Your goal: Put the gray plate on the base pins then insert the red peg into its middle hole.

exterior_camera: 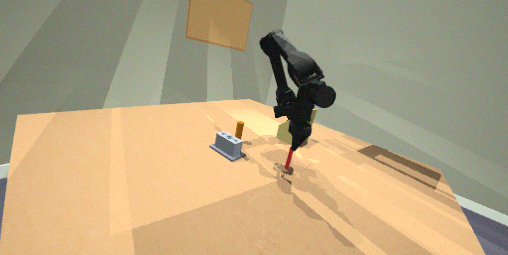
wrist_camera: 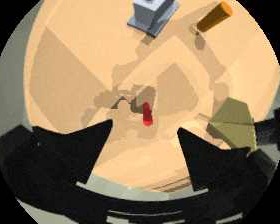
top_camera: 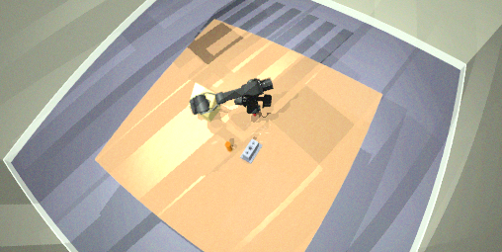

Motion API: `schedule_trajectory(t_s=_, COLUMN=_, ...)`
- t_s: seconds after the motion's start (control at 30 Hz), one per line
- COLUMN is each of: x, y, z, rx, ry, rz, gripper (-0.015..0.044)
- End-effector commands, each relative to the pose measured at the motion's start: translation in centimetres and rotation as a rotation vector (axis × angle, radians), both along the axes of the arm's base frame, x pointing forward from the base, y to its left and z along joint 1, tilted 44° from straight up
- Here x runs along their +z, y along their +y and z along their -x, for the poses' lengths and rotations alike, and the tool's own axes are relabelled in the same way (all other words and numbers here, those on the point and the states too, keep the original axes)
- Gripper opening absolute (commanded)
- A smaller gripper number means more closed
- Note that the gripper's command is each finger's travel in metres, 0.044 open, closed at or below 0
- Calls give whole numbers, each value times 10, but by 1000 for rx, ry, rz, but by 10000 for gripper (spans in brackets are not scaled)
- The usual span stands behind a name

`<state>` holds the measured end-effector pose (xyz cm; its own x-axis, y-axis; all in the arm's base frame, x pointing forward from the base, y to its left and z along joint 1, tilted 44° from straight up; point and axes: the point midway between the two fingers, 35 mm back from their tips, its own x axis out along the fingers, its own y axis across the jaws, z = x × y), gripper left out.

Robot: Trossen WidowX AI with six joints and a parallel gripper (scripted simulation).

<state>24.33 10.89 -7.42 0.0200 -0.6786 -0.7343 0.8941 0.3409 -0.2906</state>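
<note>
The gray plate [top_camera: 251, 150] [exterior_camera: 227, 145] [wrist_camera: 153, 4] lies flat on top of its base on the tan table; dark holes show in its top face. The red peg [top_camera: 254, 114] [exterior_camera: 289, 160] [wrist_camera: 147, 113] stands upright on the table, apart from the plate. My gripper [top_camera: 254, 109] [exterior_camera: 296, 145] [wrist_camera: 145, 127] is open wide and empty. It points down right above the peg's top, and in the wrist view its fingers stand on either side of the peg without touching it.
An orange cylinder [top_camera: 228, 145] [exterior_camera: 239, 129] [wrist_camera: 213, 18] stands just beside the plate and base. The arm's olive mounting block [top_camera: 211, 113] [exterior_camera: 284, 131] [wrist_camera: 233, 121] sits behind the peg. A dark rectangle [exterior_camera: 400, 163] marks the table near its far edge.
</note>
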Motion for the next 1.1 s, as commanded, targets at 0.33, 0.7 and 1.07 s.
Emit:
schedule_trajectory(t_s=0.33, x=-18, y=-18, z=0, rx=8, ry=8, rz=10, gripper=440)
schedule_trajectory(t_s=0.7, x=-30, y=-31, z=1, rx=8, ry=8, rz=12, gripper=440)
schedule_trajectory(t_s=1.07, x=-35, y=-36, z=1, rx=7, ry=8, rz=12, gripper=309)
